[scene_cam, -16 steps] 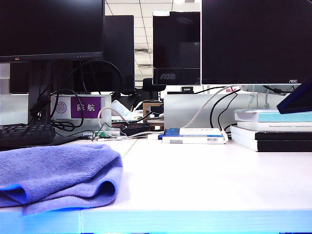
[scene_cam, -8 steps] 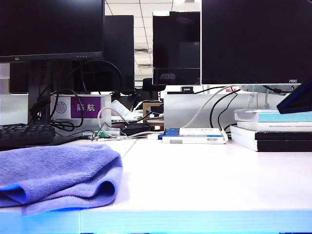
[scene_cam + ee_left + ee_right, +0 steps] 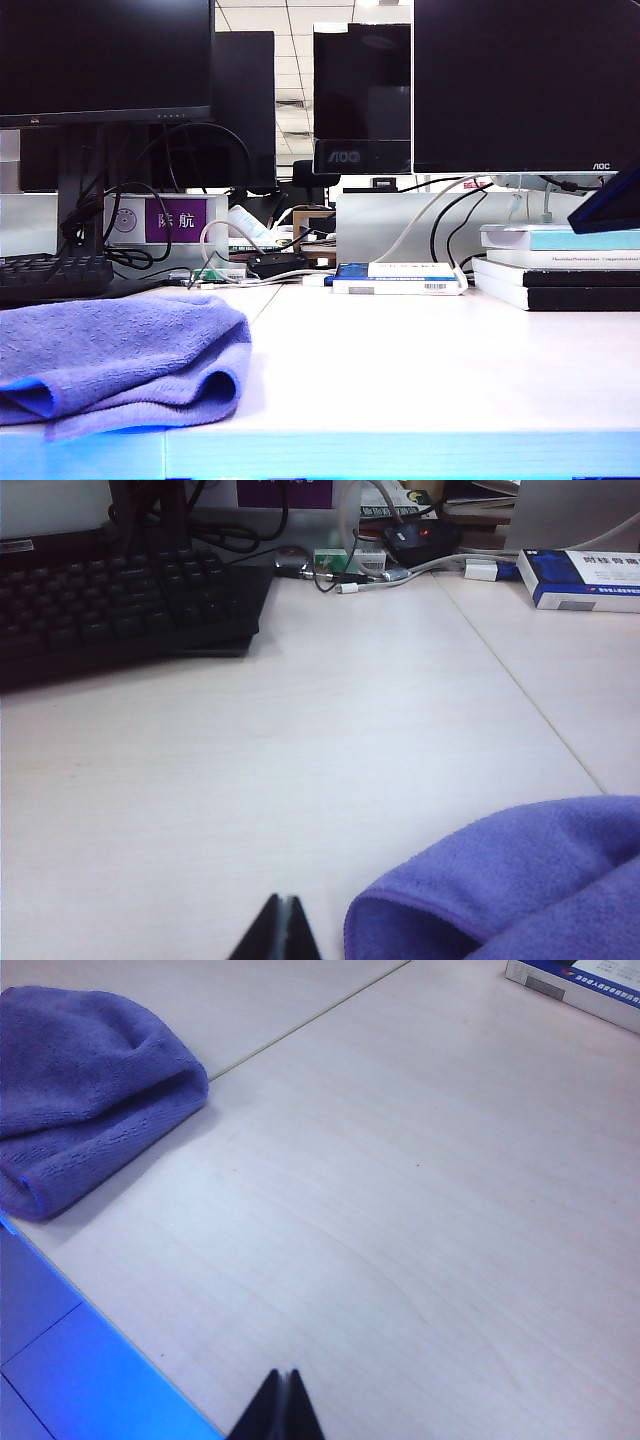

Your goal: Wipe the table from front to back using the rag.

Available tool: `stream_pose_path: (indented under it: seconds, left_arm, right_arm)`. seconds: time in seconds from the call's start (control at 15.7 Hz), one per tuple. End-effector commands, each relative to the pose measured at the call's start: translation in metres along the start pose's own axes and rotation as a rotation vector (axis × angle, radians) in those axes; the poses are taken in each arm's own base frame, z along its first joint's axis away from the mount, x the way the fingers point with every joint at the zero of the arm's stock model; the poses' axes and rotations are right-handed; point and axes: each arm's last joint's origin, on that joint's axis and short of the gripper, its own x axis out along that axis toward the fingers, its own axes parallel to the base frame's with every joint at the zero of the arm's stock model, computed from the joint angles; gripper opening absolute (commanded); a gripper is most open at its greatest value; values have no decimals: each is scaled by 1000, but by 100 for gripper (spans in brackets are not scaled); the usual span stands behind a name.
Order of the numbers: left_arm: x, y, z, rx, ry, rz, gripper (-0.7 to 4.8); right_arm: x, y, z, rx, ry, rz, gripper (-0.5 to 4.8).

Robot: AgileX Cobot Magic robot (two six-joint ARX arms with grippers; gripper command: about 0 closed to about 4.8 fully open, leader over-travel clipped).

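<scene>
Change since a second ago: in the exterior view nothing has shifted; the rag [image 3: 115, 360] keeps the same bunched shape on the same spot, and only part of one arm shows there, at the right edge.
Rag position: front left of the counter [image 3: 420, 360], one fold hanging just over the light blue front edge; the keyboard [image 3: 120, 605] lies behind it, well apart.
Left gripper [image 3: 278, 932]: I see only the dark tips, pressed together, jaws closed on nothing, hovering over bare counter just beside the rag's rolled hem [image 3: 520, 880].
Right gripper [image 3: 280, 1408]: tips meet in a point as well, jaws closed and empty, above the front edge of the counter, with the rag [image 3: 85, 1090] well off to one side.
How it will handle: I'd call it light, soft and floppy; terry pile, so it should grip the jaws well but drag and bunch on the smooth top rather than glide flat.
Where to take hold: I'd pinch the thick doubled fold nearest the left gripper, through both layers, so it doesn't peel apart.
Risk: a single-layer pinch would likely trail loose cloth.
Clutter to mind: the blue-and-white box [image 3: 585, 578] and cables [image 3: 400, 565] at the back.
</scene>
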Motion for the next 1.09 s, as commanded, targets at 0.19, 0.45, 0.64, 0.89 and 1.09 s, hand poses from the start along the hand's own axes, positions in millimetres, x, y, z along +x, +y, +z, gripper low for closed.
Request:
stream_pose_path:
  seconds: [0.19, 0.45, 0.64, 0.89, 1.09]
  left_arm:
    - [0, 0, -2, 0, 18, -8, -4]
    - [0, 0, -2, 0, 18, -8, -4]
    - [0, 0, -2, 0, 18, -8, -4]
    - [0, 0, -2, 0, 18, -8, -4]
    - [0, 0, -2, 0, 18, -9, -4]
  right_arm:
    - [0, -6, -1, -3, -30, -88, -1]
    - [-3, -35, -9, 99, -158, -323, -1]
    - [-9, -49, -24, 138, -243, -443, -1]
    - [-12, -53, -41, 166, -202, -519, -1]
    - [-12, -54, -42, 168, -202, -534, -1]
